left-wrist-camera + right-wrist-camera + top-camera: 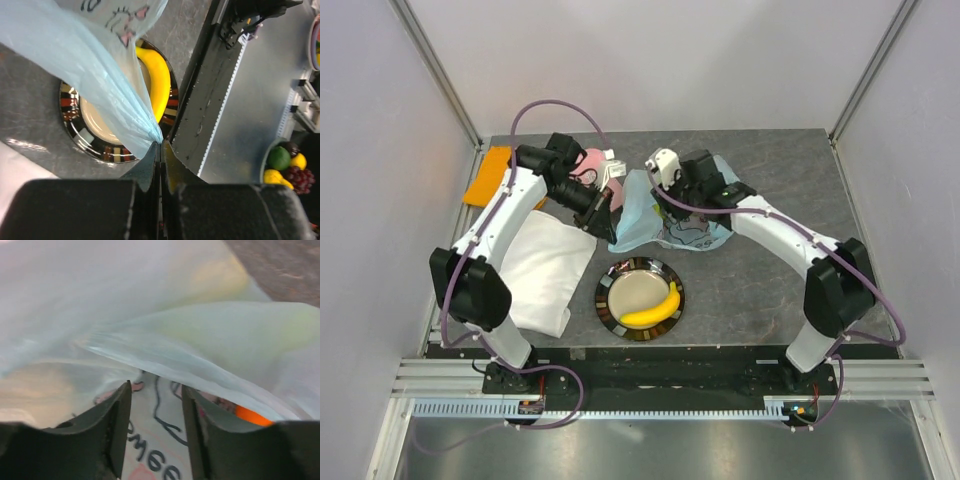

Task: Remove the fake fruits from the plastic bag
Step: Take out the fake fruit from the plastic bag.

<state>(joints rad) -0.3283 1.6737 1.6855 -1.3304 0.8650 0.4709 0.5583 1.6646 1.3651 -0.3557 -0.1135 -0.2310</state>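
Note:
The light-blue plastic bag (655, 218) lies behind the plate (612, 300). My left gripper (607, 207) is shut on the bag's left edge and holds it up; in the left wrist view the film (85, 60) runs into the closed tips of that gripper (161, 144). My right gripper (672, 192) is open at the bag's mouth, and in the right wrist view that gripper (156, 395) holds nothing, with the printed film (165, 340) draped just ahead of it. An orange fruit (252, 416) shows through the film by the right finger. The yellow banana (653, 308) lies on the plate, also seen in the left wrist view (157, 80). Other fruits are in view.
A white folded cloth (545, 270) lies left of the plate. An orange flat object (488, 176) sits at the back left. A pink object (588, 163) is near the left wrist. A bowl of fruit (286, 167) stands off the table, below its front edge.

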